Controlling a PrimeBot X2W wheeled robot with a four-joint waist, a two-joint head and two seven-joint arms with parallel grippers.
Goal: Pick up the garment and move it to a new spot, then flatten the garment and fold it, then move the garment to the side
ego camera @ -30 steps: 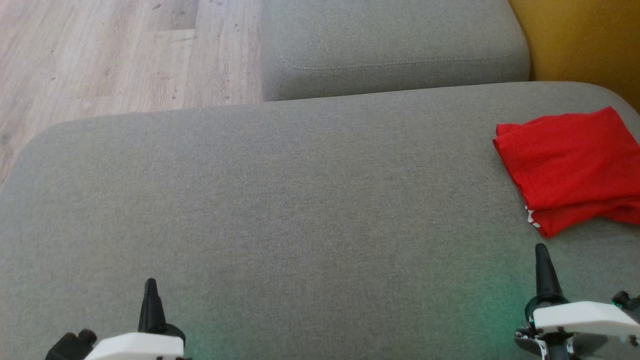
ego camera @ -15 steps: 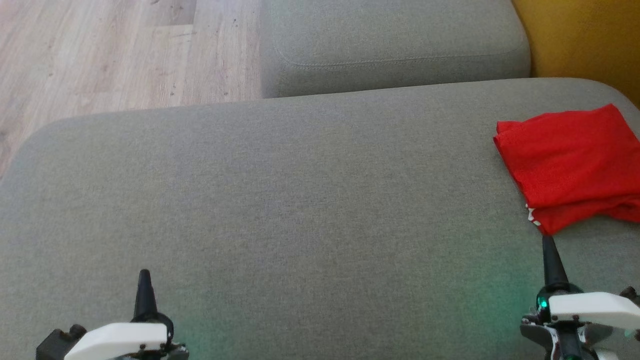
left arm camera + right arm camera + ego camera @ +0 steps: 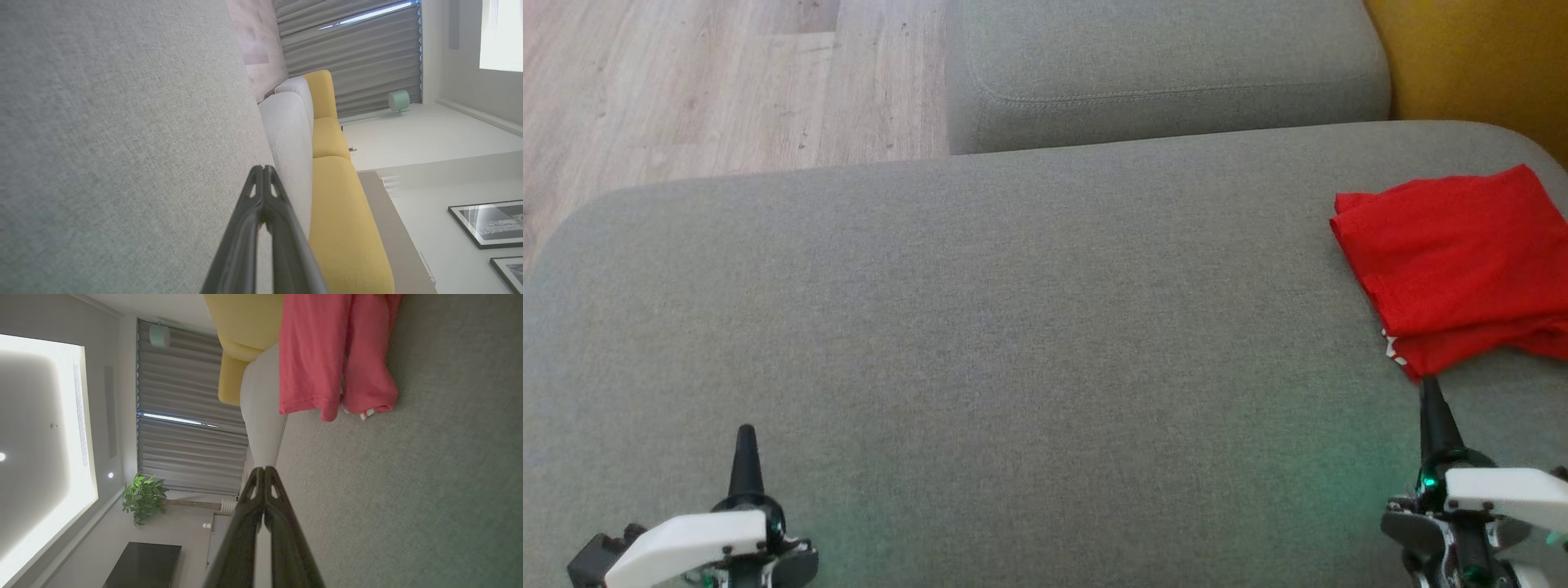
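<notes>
The garment (image 3: 1454,261) is red and folded into a rough rectangle. It lies at the right end of the grey cushion (image 3: 1013,327), with a bit of white print at its near corner. In the right wrist view the garment (image 3: 327,355) appears near the top. My right gripper (image 3: 1427,385) is shut and empty, its tip just short of the garment's near corner; its closed fingertips (image 3: 263,470) meet in its wrist view. My left gripper (image 3: 745,431) is shut and empty at the lower left, far from the garment, tips together (image 3: 263,169).
A second grey cushion (image 3: 1168,73) lies behind the main one. Wooden floor (image 3: 686,90) is at the upper left and a yellow sofa (image 3: 1478,65) at the upper right. The cushion's wide middle is bare fabric.
The whole picture has shifted slightly, so the camera moved. Both grippers sit higher in the view and the right tip is closer to the garment's near corner. The garment lies as before.
</notes>
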